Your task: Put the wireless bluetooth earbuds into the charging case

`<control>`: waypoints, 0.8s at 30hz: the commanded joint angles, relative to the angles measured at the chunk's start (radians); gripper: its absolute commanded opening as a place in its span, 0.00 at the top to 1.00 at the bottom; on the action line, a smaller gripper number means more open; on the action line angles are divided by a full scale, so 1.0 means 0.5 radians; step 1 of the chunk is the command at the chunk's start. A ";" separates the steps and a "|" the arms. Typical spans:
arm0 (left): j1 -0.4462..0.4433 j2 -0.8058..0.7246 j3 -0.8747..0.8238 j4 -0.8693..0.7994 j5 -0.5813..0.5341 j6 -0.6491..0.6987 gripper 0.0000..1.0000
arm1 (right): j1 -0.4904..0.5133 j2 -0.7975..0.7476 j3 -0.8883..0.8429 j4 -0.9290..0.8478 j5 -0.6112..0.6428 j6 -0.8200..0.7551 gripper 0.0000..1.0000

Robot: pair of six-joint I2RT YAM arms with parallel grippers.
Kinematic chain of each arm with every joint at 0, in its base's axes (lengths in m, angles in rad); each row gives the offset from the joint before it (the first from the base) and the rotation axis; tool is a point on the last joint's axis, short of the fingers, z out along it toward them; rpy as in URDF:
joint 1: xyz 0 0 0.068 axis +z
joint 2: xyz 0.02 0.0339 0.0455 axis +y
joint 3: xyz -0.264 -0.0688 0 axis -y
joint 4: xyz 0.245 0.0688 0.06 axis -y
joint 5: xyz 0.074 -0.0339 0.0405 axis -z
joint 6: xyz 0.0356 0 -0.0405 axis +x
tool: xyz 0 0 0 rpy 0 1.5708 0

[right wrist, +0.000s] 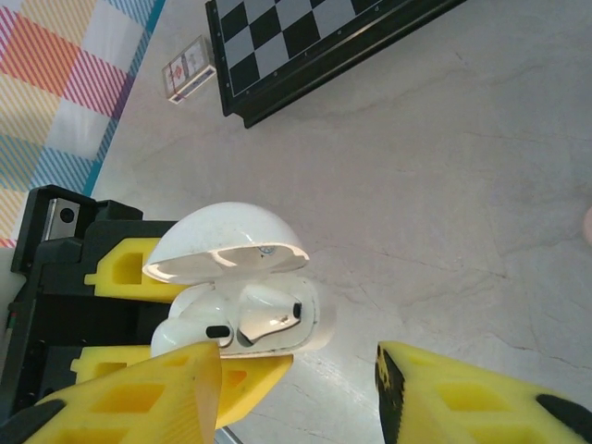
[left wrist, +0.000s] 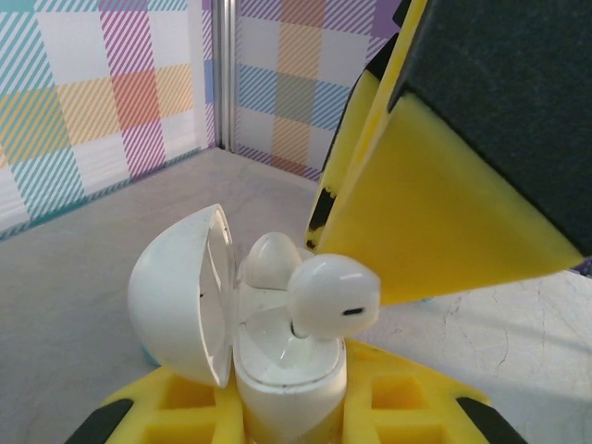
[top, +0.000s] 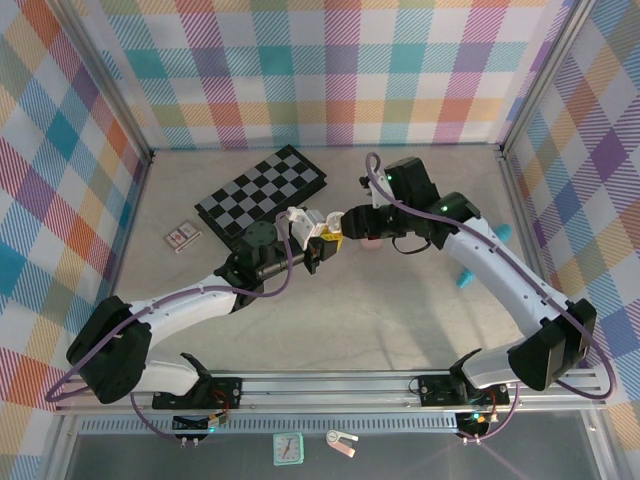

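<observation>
White plastic is what my left end effector (left wrist: 291, 407) pinches: the charging case (left wrist: 180, 296) stands upright between its yellow pads near the bottom centre of the left wrist view, with the lid swung open to the left. One of the wireless bluetooth earbuds (left wrist: 271, 259) sits deep in its socket behind. The second earbud (left wrist: 333, 294) lies at the mouth of the case, its round head above the rim and leaning to the right, its stem down inside. A yellow finger (left wrist: 435, 213) of my right end effector fills the upper right of that view, just beside this earbud; I cannot tell if it touches. In the right wrist view my right end effector (right wrist: 296, 370) is partly open with nothing between its two yellow fingers, and the case is at the lower left, near its left finger. From the top camera both end effectors meet above the middle of the tabletop (top: 400, 310). A folded chessboard (top: 262, 190) lies behind them, a small card box (top: 182, 236) is at its left, and a teal object (top: 470, 278) lies at the right.
</observation>
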 commanded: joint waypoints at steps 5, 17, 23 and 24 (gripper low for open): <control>-0.021 0.020 0.032 0.117 0.047 -0.008 1.00 | 0.010 0.080 0.075 0.043 -0.111 0.002 0.51; -0.013 0.025 -0.012 0.181 0.041 -0.011 1.00 | 0.005 -0.028 0.029 0.044 -0.025 -0.037 0.39; 0.007 0.008 -0.084 0.261 0.121 0.140 1.00 | -0.019 -0.145 -0.043 0.246 -0.098 0.052 0.35; 0.010 0.008 -0.092 0.269 0.140 0.156 1.00 | -0.023 -0.144 -0.047 0.268 -0.106 0.078 0.35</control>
